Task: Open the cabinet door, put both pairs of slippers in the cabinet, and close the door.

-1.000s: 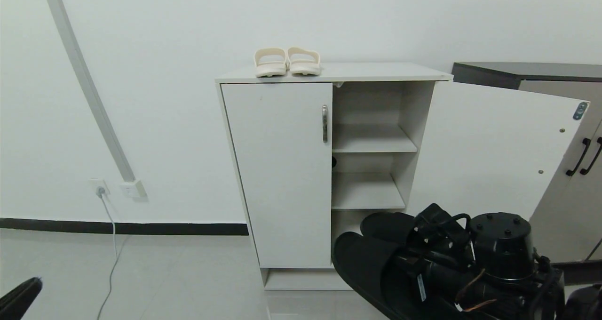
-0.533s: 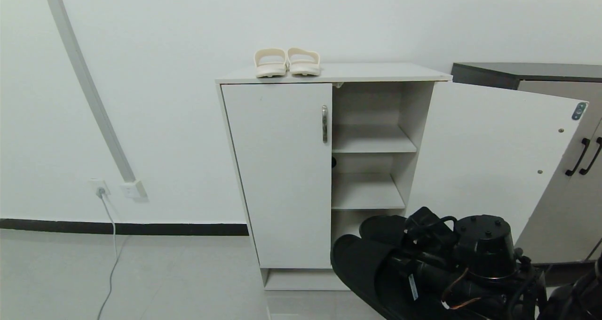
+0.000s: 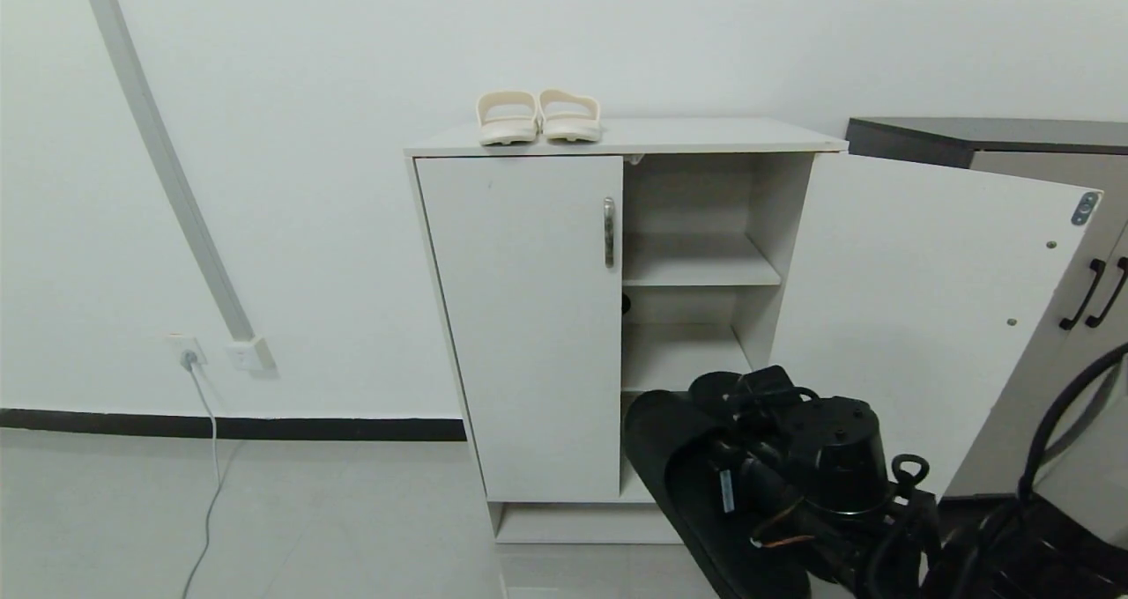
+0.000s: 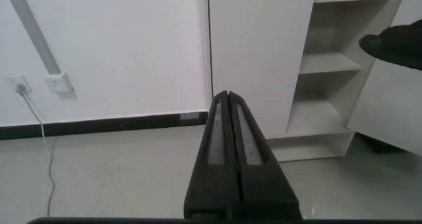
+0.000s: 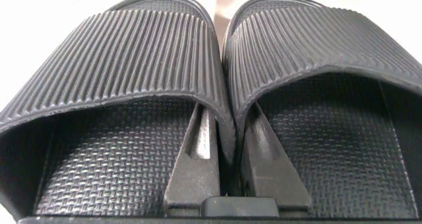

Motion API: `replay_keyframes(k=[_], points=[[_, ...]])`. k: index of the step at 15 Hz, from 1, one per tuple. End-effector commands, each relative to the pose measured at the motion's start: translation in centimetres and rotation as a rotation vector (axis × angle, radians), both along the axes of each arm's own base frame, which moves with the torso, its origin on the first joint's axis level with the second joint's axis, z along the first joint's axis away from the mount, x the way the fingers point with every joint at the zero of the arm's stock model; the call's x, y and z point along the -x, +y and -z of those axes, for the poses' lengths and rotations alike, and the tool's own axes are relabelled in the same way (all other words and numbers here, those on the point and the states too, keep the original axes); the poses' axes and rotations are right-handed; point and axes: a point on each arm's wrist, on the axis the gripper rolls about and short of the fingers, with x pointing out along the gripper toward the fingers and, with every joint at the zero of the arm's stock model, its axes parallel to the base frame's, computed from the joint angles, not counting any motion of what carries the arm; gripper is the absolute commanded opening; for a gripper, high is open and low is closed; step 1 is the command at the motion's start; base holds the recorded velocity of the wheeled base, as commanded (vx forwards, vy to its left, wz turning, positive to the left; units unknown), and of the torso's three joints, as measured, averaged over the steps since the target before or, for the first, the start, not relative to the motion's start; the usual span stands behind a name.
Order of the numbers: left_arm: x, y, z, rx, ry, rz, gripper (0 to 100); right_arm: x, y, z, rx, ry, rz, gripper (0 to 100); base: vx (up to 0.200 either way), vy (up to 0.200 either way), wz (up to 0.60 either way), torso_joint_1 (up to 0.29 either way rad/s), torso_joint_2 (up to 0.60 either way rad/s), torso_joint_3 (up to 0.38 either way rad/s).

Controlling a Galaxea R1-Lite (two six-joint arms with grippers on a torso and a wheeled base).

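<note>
Hanging before the open side of the cabinet, the black slippers are pinched by 2 adjoining straps in the closed right gripper and could be knocked loose against a shelf.

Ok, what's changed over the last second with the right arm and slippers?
The right gripper, shut on the pair of black ribbed rubber slippers, has carried them leftward, toward the open right side of the white two-door cabinet. Nothing was grasped or released. The cream slippers on the cabinet top, the open right door and closed left door stayed put.
</note>
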Motion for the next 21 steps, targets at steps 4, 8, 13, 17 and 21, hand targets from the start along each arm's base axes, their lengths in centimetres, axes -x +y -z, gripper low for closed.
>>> replay_keyframes(k=[4, 8, 13, 17, 21], points=[[0.0, 0.0, 0.0, 0.003, 0.002, -0.003, 0, -4.9, 4.6, 3.7, 0.023, -0.073, 0.316, 0, 0.000, 0.000, 0.00, 0.000, 0.00, 0.000], [0.0, 0.0, 0.0, 0.003, 0.002, -0.005, 0, -5.7, 4.7, 4.1, 0.011, -0.082, 0.365, 0, 0.000, 0.000, 0.00, 0.000, 0.00, 0.000], [0.0, 0.0, 0.0, 0.003, 0.002, -0.005, 0, -6.1, 4.4, 4.9, 0.028, -0.073, 0.381, 0, 0.000, -0.200, 0.00, 0.001, 0.00, 0.003], [0.0, 0.0, 0.0, 0.012, 0.002, -0.005, 0, -6.1, 4.4, 5.7, 0.039, -0.058, 0.368, 0, 0.000, -0.050, 0.00, -0.001, 0.00, 0.001], [0.0, 0.0, 0.0, 0.013, 0.002, -0.005, 0, -7.7, 6.1, 6.7, 0.005, -0.054, 0.284, 0, 0.000, 0.000, 0.00, 0.000, 0.00, 0.000]])
